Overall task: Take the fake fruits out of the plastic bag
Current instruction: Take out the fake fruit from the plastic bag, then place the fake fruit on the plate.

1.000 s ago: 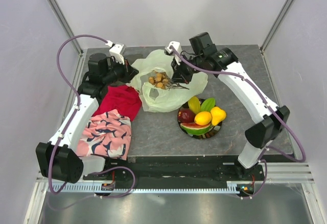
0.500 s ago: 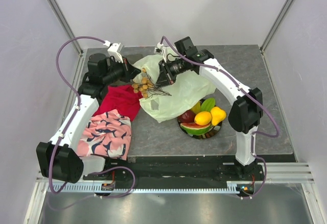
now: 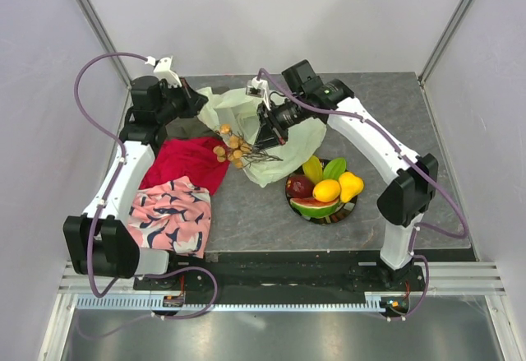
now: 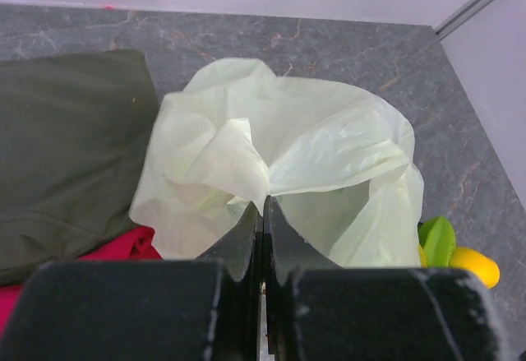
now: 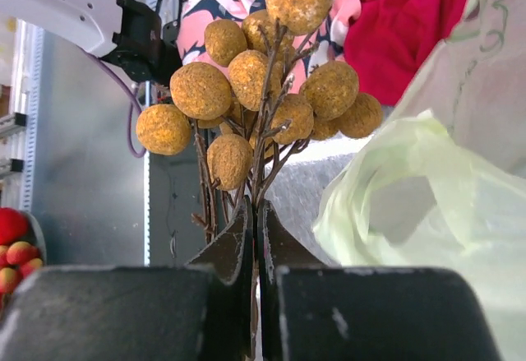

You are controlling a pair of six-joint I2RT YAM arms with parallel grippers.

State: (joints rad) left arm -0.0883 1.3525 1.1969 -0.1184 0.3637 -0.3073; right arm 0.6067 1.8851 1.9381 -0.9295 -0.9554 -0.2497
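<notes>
Right gripper [image 5: 255, 213]: clamps shut on the dark twiggy stems of the longan bunch [image 5: 263, 90], round brown berries fanning out beyond the fingertips. Seen from above, holds that bunch outside the plastic bag [image 3: 296, 147], just beside the bag's left edge and over the border of the red cloth [image 3: 185, 164]; cannot tell whether it touches the table [image 3: 394, 106].

Left gripper [image 4: 263, 209]: jaws flat together, pinches a fold of the crinkled pale-green film at the bag's far-left side. Bag slumped between the two arms, beside a dark olive cloth [image 4: 66, 147].

On the round dark plate [image 3: 352, 205], just beside the bag's near right edge: red apple [image 3: 299, 186], watermelon slice [image 3: 315, 206], lemon [image 3: 327, 190], pear [image 3: 351, 184] and green piece [image 3: 334, 168], heaped touching one another.

Pink patterned cloth [image 3: 173, 217] nearer the left arm's base, touching the red one.
</notes>
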